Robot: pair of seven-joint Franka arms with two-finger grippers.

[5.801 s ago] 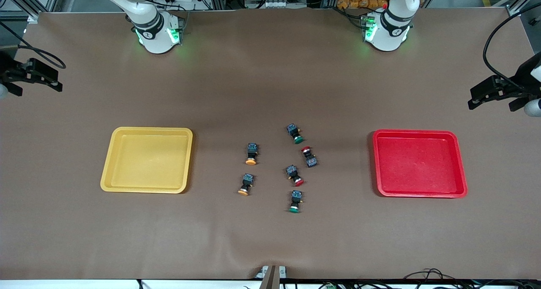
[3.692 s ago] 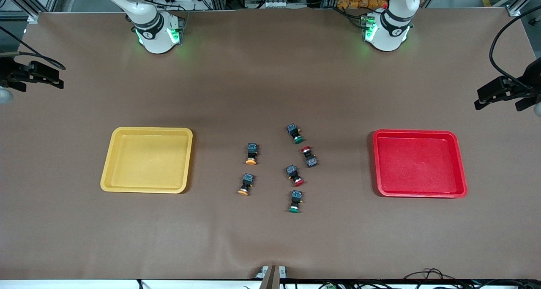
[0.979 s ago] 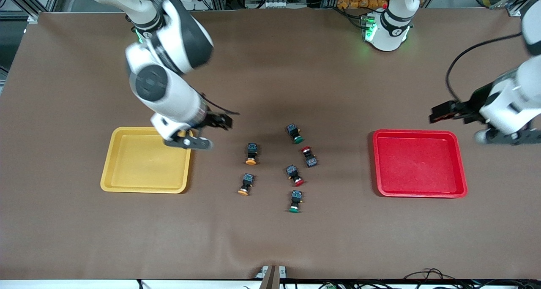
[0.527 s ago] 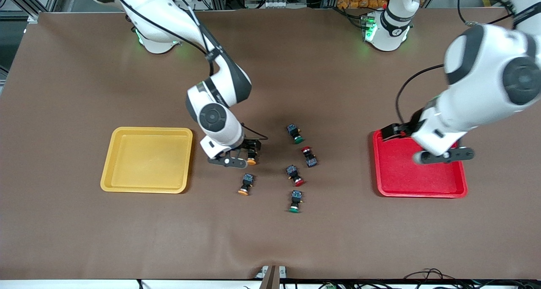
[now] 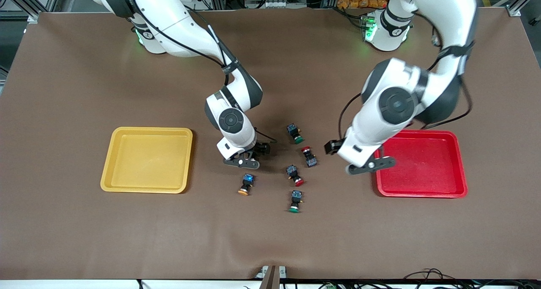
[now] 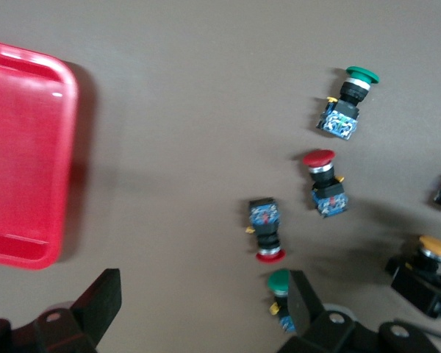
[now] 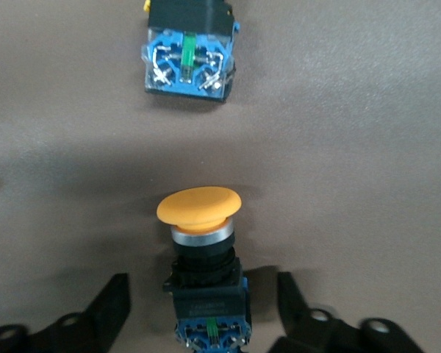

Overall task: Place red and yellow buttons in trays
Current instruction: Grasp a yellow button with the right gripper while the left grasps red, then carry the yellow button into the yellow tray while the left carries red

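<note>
My right gripper (image 5: 255,152) is open and low, its fingers (image 7: 110,301) either side of an orange-yellow button (image 7: 202,272) without touching it. That button is hidden in the front view. The second yellow button (image 5: 245,184) lies nearer the camera and also shows in the right wrist view (image 7: 187,66). Two red buttons (image 5: 308,155) (image 5: 294,175) lie in the middle; they also show in the left wrist view (image 6: 323,184) (image 6: 267,232). My left gripper (image 5: 332,147) is open and empty, in the air between them and the red tray (image 5: 422,166). The yellow tray (image 5: 146,160) holds nothing.
Two green buttons (image 5: 295,133) (image 5: 295,201) lie among the others. The farther one (image 6: 279,283) sits close beside one left finger (image 6: 305,305) in the left wrist view. The red tray's rim (image 6: 59,147) shows there too.
Both arms swung in from the table's ends. My right gripper came down around the farther yellow button. My left gripper moved from over the red tray toward the buttons.
</note>
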